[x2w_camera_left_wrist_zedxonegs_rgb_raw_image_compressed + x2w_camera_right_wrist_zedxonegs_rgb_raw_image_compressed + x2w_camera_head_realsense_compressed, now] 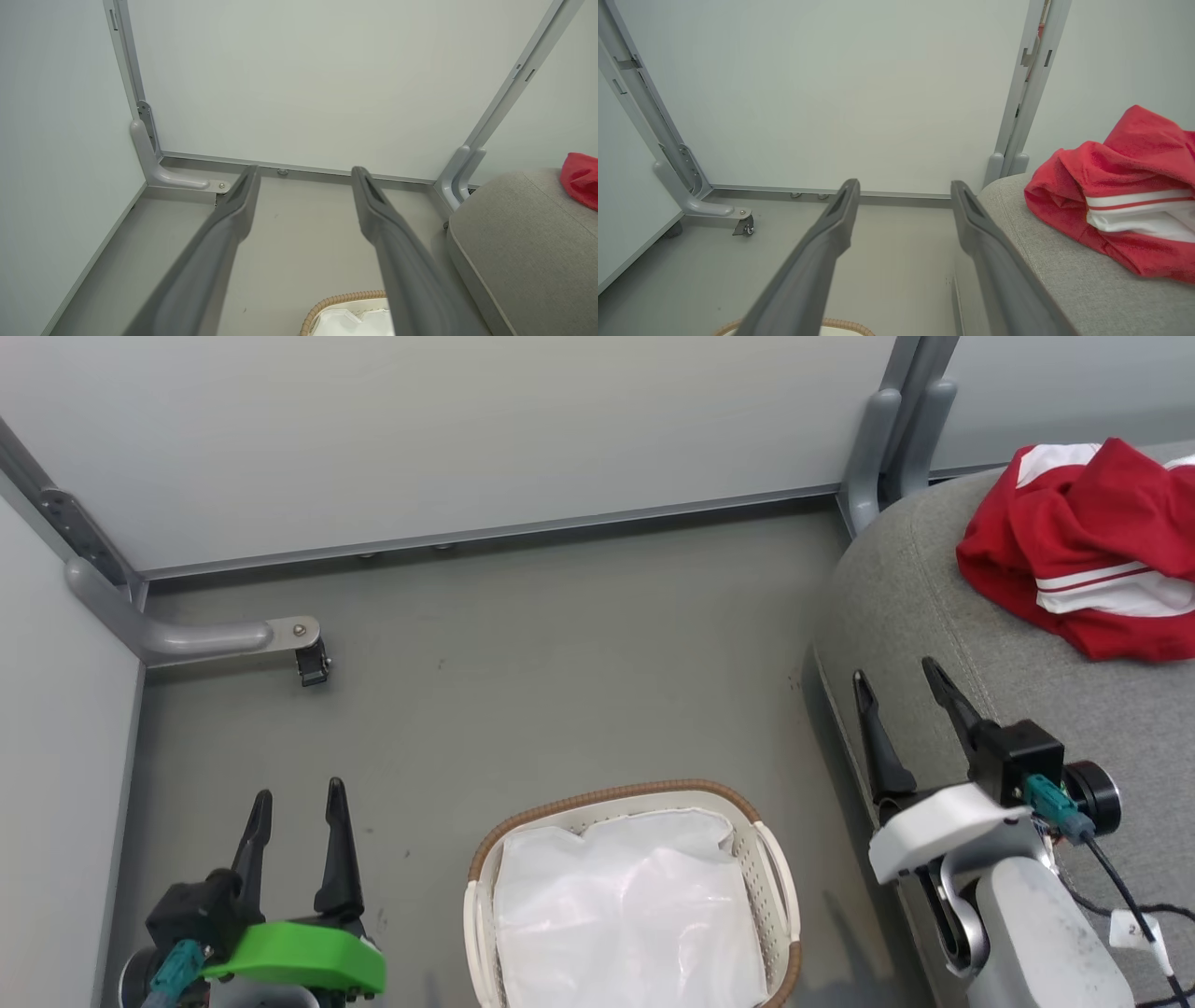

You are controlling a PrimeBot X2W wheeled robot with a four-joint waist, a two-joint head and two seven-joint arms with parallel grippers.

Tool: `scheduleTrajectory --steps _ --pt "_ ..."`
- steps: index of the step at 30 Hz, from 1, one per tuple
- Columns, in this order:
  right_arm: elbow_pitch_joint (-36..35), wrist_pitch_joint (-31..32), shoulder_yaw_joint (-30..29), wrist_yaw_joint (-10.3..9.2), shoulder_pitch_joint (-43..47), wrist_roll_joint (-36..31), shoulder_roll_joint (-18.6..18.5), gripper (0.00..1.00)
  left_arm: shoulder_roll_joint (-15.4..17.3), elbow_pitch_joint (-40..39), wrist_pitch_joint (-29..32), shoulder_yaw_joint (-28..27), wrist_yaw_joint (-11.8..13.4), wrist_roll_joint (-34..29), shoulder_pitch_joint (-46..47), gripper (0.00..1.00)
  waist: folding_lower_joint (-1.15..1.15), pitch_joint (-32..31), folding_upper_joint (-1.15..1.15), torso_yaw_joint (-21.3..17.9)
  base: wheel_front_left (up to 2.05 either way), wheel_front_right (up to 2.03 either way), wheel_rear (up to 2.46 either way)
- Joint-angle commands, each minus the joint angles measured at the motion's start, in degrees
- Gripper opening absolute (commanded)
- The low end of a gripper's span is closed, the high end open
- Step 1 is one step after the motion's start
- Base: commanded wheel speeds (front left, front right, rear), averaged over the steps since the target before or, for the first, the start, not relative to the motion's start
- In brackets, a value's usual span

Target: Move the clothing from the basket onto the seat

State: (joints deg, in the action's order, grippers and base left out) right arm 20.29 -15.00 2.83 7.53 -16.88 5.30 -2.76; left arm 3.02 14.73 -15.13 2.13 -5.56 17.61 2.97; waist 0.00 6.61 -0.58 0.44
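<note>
While the clothing (1083, 551) lay crumpled on the seat (934, 607) (its right side cut off), the left pincer (299, 789) and right pincer (893, 670) stood spread, empty, flanking the half-seen basket (607, 795).

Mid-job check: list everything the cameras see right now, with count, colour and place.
clothing: one heap, red with white panels, on the seat.
basket: one, cream with brown rim, on the floor, bottom centre.
liner: one, white, inside the basket.
seat: one, light grey, right.
frame feet: three, grey, floor at left and behind the seat.
left gripper: dark fingers, green mount, lower left, open, empty.
right gripper: dark fingers, white mount, at the seat's edge, open, empty.
</note>
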Motion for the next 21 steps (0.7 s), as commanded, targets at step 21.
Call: scheduleTrajectory --steps 21 --pt "-4.59 -0.28 0.95 -0.08 10.93 4.44 -0.23 1.00 -0.11 -1.02 -0.02 -0.20 0.10 2.58 -8.08 1.00 0.00 -5.92 0.58 -1.13 0.00 0.00 0.00"
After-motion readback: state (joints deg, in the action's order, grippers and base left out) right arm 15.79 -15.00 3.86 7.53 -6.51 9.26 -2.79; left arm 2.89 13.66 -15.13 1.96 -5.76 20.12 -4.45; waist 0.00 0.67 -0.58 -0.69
